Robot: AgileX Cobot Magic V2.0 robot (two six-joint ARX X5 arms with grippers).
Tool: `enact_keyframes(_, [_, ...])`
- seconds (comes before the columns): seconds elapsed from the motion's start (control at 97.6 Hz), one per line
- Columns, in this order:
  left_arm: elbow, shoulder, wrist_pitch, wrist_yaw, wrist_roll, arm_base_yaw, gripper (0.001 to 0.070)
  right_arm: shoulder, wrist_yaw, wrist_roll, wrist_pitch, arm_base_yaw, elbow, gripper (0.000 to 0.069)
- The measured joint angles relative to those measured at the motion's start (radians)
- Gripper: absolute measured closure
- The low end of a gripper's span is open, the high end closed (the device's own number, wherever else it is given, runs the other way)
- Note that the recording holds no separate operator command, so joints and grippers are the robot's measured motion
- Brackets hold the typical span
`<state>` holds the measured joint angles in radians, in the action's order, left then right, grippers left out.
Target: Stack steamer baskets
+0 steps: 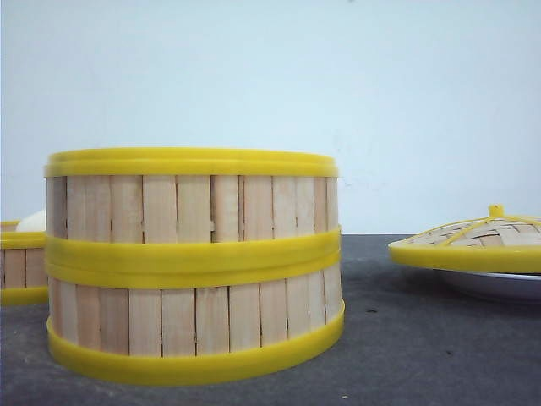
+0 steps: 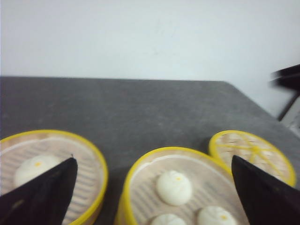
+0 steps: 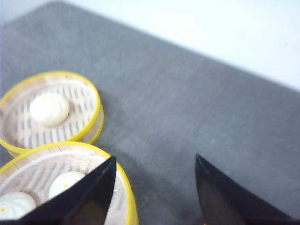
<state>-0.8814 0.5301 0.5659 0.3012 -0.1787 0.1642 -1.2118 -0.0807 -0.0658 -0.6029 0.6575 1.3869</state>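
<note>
Two steamer baskets stand stacked left of centre in the front view, the upper (image 1: 193, 199) on the lower (image 1: 194, 317). A third steamer basket (image 1: 21, 266) stands apart at the left edge. My left gripper (image 2: 153, 158) is open wide, high above the stack's top basket (image 2: 164, 151), which holds three white buns. The single basket (image 2: 101, 164) with one bun lies beside it. My right gripper (image 3: 154, 157) is open over bare table, one finger (image 3: 89, 192) above the top basket's rim (image 3: 126, 190). The single basket (image 3: 96, 101) lies beyond. Neither gripper holds anything.
A domed woven lid (image 1: 478, 241) with a yellow rim and knob rests on a white plate (image 1: 499, 286) at the right; the lid (image 2: 253, 152) also shows in the left wrist view. The table is dark grey, with a pale wall behind it.
</note>
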Motion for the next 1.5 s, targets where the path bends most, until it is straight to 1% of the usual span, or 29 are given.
enact_keyframes(0.061, [0.0, 0.02, 0.0, -0.021, -0.01, 0.0, 0.0069, 0.058, -0.01, 0.011, -0.026, 0.012, 0.0, 0.0365])
enact_keyframes(0.154, [0.0, 0.059, 0.0, -0.071, -0.032, 0.0, 0.0069, 0.141, -0.028, 0.018, -0.061, 0.035, 0.0, 0.0365])
enact_keyframes(0.307, [0.0, 0.158, -0.008, -0.2, -0.056, -0.002, 0.0069, 0.245, -0.029, 0.018, -0.12, 0.073, 0.0, 0.0365])
enact_keyframes(0.338, [0.0, 0.183, -0.017, -0.221, -0.058, -0.004, 0.0069, 0.26, -0.029, 0.018, -0.133, 0.081, 0.0, 0.0365])
enact_keyframes(0.4, [0.0, 0.241, -0.039, -0.245, -0.06, -0.014, 0.0069, 0.283, -0.028, 0.018, -0.159, 0.096, 0.0, 0.0365])
enact_keyframes(0.563, [0.0, 0.415, -0.114, -0.249, -0.079, -0.081, 0.0069, 0.328, -0.034, 0.017, -0.219, 0.134, 0.0, 0.0365])
enact_keyframes(0.697, [-0.044, 0.563, -0.11, -0.25, -0.086, -0.159, 0.0069, 0.362, -0.093, 0.018, -0.245, 0.15, 0.0, 0.0365])
enact_keyframes(0.809, [-0.102, 0.678, -0.103, -0.25, -0.088, -0.22, 0.0069, 0.412, -0.153, 0.018, -0.23, 0.161, -0.031, 0.0365])
enact_keyframes(0.85, [-0.119, 0.711, -0.096, -0.25, -0.089, -0.237, 0.0069, 0.439, -0.169, 0.017, -0.224, 0.164, -0.058, 0.0365])
enact_keyframes(0.86, [-0.148, 0.823, -0.078, -0.25, -0.095, -0.279, 0.0069, 0.628, -0.209, -0.016, -0.154, 0.167, -0.28, 0.0365])
enact_keyframes(0.973, [-0.148, 0.846, -0.074, -0.25, -0.095, -0.287, 0.0069, 0.677, -0.211, -0.037, -0.149, 0.167, -0.343, 0.0365])
enact_keyframes(1.117, [-0.148, 0.874, -0.051, -0.25, -0.095, -0.302, 0.0083, 0.677, -0.211, -0.046, -0.153, 0.167, -0.349, 0.0365])
enact_keyframes(1.168, [-0.148, 0.887, -0.036, -0.251, -0.095, -0.308, 0.0114, 0.676, -0.211, -0.047, -0.152, 0.167, -0.349, 0.0365])
enact_keyframes(1.27, [-0.148, 0.909, -0.019, -0.251, -0.095, -0.319, 0.0216, 0.676, -0.211, -0.047, -0.147, 0.167, -0.349, 0.0365])
enact_keyframes(1.321, [-0.148, 0.916, -0.016, -0.251, -0.096, -0.323, 0.025, 0.676, -0.211, -0.047, -0.147, 0.167, -0.349, 0.0365])
enact_keyframes(1.414, [-0.148, 0.928, -0.015, -0.256, -0.096, -0.326, 0.0274, 0.676, -0.212, -0.047, -0.147, 0.167, -0.349, 0.0365])
enact_keyframes(1.496, [-0.148, 0.95, -0.011, -0.257, -0.096, -0.326, 0.0279, 0.676, -0.211, -0.047, -0.146, 0.167, -0.349, 0.0365])
